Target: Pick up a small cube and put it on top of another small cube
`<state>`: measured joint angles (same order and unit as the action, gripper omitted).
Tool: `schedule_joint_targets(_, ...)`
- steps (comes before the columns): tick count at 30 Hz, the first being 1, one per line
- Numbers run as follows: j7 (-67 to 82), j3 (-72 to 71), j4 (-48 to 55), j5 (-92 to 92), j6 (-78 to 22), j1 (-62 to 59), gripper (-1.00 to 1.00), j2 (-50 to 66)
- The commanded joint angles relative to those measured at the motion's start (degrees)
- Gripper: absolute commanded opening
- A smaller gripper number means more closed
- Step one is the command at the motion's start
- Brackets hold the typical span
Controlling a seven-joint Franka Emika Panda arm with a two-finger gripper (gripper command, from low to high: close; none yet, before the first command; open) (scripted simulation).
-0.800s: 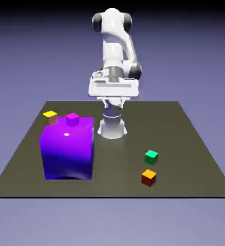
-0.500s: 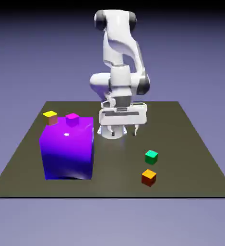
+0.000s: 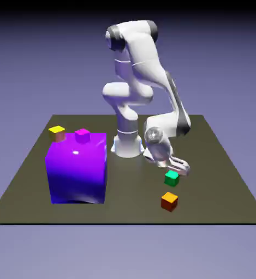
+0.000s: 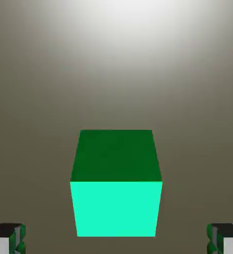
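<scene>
The small green cube (image 3: 171, 178) rests on the dark table, right of the middle in the exterior view. My gripper (image 3: 177, 169) hangs low just over it, tilted, with the jaws open. In the hand view the green cube (image 4: 116, 198) fills the lower middle. It lies between the two grey fingertips (image 4: 6, 239), with wide gaps on both sides, and nothing is held. The other small cube (image 3: 57, 132), yellow on top with orange-tan sides, sits on top of the purple block, at its back left corner.
A big purple block (image 3: 77, 169) stands at the exterior view's left with a magenta cube (image 3: 82, 135) on top. A darker orange cube (image 3: 169, 201) lies just in front of the green one. The robot's base (image 3: 127, 146) stands behind.
The arm has swung down and toward the exterior view's right, from high over the table's middle to just above the green cube. No cube has moved.
</scene>
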<state>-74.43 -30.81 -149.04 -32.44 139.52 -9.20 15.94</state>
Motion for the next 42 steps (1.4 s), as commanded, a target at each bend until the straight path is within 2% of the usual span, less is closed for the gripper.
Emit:
schedule_joint_targets(1,0.26,0.07,-0.06,-0.21,2.20,0.63,0.00,2.08)
schedule_joint_targets(4,0.94,0.25,-0.21,-0.73,7.84,2.26,0.00,7.41)
schedule_joint_targets(5,0.94,0.25,-0.21,-0.73,7.84,2.26,-1.00,7.41)
schedule_joint_targets(12,-0.25,0.67,0.62,-0.15,-3.66,-0.37,-1.00,-4.06)
schedule_joint_targets(29,-25.12,35.75,6.64,-3.17,-1.60,-3.46,-1.00,-24.23)
schedule_joint_targets(42,-57.52,54.34,1.72,6.38,-15.83,-26.91,-1.00,-47.35)
